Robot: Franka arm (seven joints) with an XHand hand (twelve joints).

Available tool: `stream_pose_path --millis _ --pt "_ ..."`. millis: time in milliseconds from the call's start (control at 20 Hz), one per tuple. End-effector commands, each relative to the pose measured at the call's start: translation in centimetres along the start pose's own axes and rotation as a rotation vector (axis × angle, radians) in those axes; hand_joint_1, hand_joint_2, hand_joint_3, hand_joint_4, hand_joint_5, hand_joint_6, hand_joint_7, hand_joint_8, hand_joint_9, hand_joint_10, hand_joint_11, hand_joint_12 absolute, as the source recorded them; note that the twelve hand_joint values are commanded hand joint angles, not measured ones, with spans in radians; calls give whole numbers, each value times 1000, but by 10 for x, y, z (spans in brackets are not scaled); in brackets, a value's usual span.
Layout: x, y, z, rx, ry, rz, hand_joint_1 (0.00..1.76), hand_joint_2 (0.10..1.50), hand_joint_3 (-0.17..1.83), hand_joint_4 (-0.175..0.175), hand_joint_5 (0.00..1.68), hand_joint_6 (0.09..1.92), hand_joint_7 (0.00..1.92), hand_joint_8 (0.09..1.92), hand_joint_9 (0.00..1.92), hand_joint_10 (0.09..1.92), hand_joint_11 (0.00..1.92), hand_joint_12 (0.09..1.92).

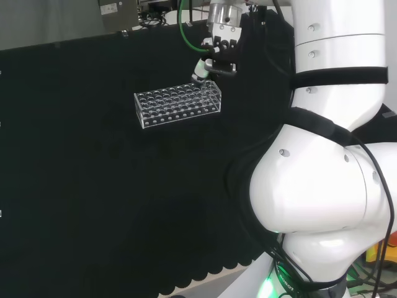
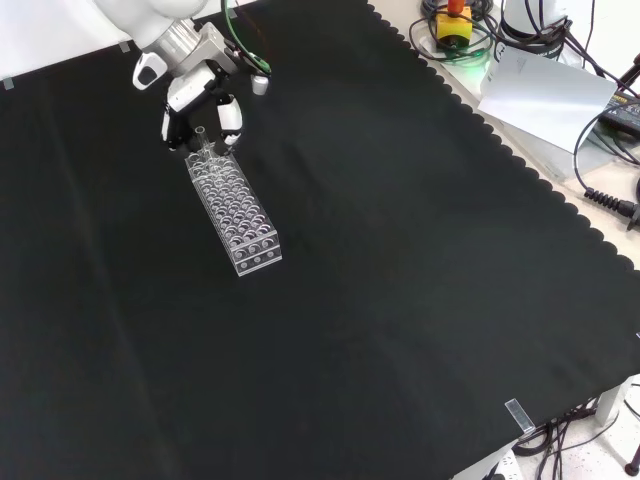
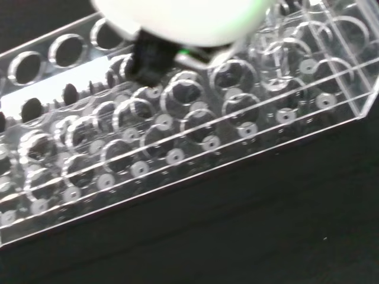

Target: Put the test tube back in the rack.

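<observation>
The desk (image 2: 400,280) under black cloth carries a clear rack (image 2: 234,211) at the front view's upper left. Over the rack's far end hangs the hand (image 2: 200,95), fingers parted around a clear test tube (image 2: 203,140), upright in one of the holes. The tube is likely light, slippery, breakable; best held near its top.
</observation>
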State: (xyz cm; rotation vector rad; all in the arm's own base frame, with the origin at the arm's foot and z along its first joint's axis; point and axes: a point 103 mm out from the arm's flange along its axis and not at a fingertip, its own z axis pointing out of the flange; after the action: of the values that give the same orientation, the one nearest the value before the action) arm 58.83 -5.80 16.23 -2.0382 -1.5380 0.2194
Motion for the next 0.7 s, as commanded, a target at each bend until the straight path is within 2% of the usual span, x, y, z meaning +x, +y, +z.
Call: stream_pose_path --millis 50,350,700 --pt "4 -5 2 48 38 -40 1042 534 695 -92 316 571 495 939 633 889 369 1484" --pt "2 -17 -9 28 46 -50 1027 534 680 -87 308 527 437 936 570 892 338 1486" --pt "6 -38 -45 -22 35 -67 1022 544 658 -85 324 475 412 938 538 905 317 1498"
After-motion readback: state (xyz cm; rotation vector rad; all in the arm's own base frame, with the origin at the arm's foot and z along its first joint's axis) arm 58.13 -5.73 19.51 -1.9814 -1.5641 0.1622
